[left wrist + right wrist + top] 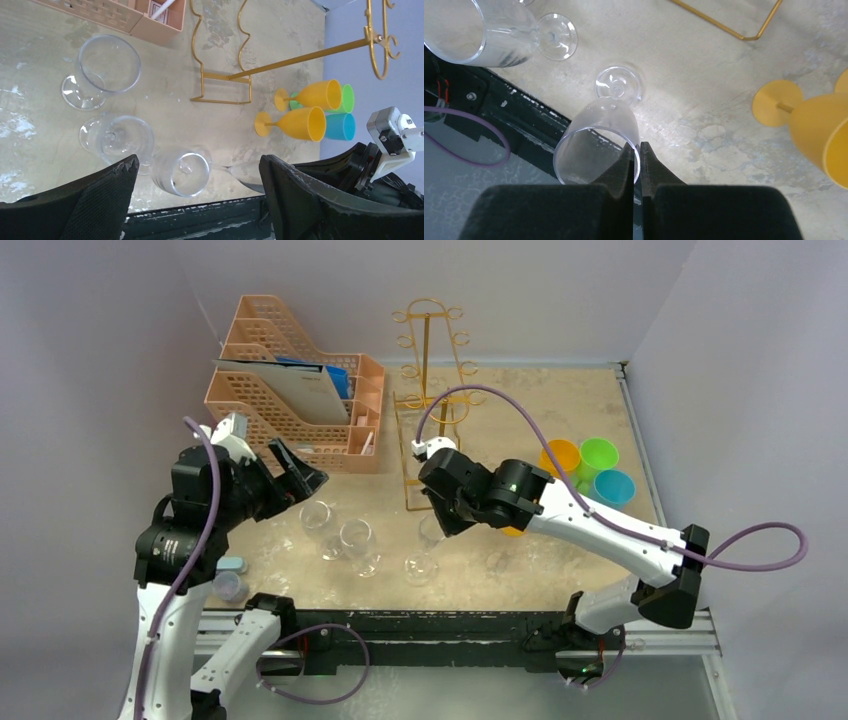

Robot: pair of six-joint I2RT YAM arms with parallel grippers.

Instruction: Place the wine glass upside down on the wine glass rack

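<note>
1. Right gripper pinches the rim of the clear stemmed wine glass, which stands near the tall gold wire rack.
2. Lift straight up, gently; the thin rim may slip.
3. Left gripper hangs spread, empty.

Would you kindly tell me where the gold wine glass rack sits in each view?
Top external: the wine glass rack stands upper centre.
Left wrist: rack top centre, post running right.
Right wrist: only the rack base's corner, top right.
Shared landmark: the yellow goblets near its base.
</note>
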